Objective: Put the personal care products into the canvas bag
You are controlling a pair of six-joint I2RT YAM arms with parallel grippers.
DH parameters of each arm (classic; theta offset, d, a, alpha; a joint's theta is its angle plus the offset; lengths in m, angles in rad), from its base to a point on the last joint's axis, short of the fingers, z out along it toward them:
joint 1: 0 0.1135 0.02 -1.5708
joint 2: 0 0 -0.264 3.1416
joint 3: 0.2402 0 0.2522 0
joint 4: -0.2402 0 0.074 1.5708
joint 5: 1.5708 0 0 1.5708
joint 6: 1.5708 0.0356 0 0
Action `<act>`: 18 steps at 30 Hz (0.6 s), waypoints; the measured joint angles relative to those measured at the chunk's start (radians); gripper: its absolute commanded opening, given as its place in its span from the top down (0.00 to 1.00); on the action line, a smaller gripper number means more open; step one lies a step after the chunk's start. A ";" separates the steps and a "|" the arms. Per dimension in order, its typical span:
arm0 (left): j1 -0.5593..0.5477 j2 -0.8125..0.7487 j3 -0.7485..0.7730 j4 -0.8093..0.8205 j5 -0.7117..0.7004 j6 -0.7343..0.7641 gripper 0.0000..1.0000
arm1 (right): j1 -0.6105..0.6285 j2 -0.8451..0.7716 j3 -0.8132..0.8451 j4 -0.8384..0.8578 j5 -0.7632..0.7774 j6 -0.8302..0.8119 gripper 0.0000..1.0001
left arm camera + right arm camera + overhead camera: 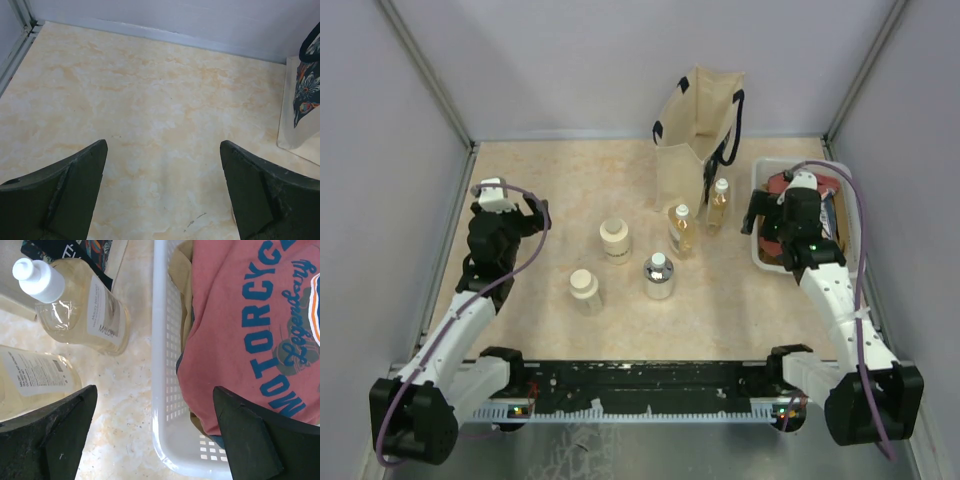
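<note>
Beside the spread right hand (154,390), one amber bottle (30,375) is cut off; left hand (162,150) spread too.

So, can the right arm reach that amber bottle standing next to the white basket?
Probably yes. The right end effector hangs open over the rim of the white basket, and the amber bottle stands close beside it with only bare table between them.

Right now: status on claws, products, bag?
Both open, empty: left claw, right claw. Five products standing on table, none bagged. Upright canvas bag far side. Right claw over white tub rim.
</note>
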 measured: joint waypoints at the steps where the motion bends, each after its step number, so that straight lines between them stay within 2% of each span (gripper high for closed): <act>1: 0.000 -0.001 -0.002 0.000 0.000 0.000 0.01 | 0.003 0.000 0.000 0.000 0.000 -0.002 0.01; 7: -0.002 -0.027 -0.039 0.027 0.027 0.004 0.01 | 0.072 0.034 0.093 -0.005 -0.008 -0.011 0.01; 12: -0.003 -0.056 -0.068 0.045 0.051 0.024 0.01 | 0.189 0.201 0.386 0.019 -0.021 -0.017 0.01; 18: -0.005 -0.052 -0.076 0.053 0.066 0.039 0.01 | 0.216 0.428 0.696 0.072 -0.053 0.001 0.01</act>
